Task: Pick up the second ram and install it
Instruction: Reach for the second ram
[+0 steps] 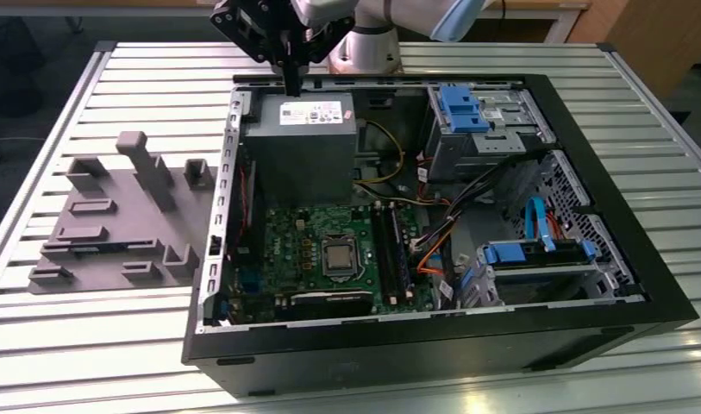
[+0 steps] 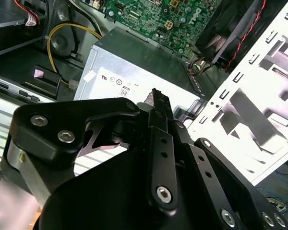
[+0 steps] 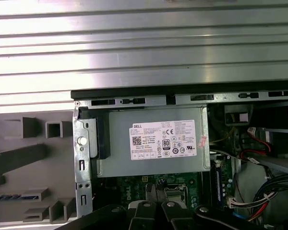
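Claw [image 1: 291,84]: fingers together | you have it poised just above grey power supply [image 1: 302,151] | open computer case [image 1: 442,345] | slatted tabletop [image 1: 97,345].

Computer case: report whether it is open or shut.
Open. The computer case lacks its side cover; the exterior view looks straight in at the motherboard and power supply.

One gripper [image 1: 291,90], one computer case [image 1: 442,345]

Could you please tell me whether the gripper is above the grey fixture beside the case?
No, the gripper hangs over the power supply inside the case.
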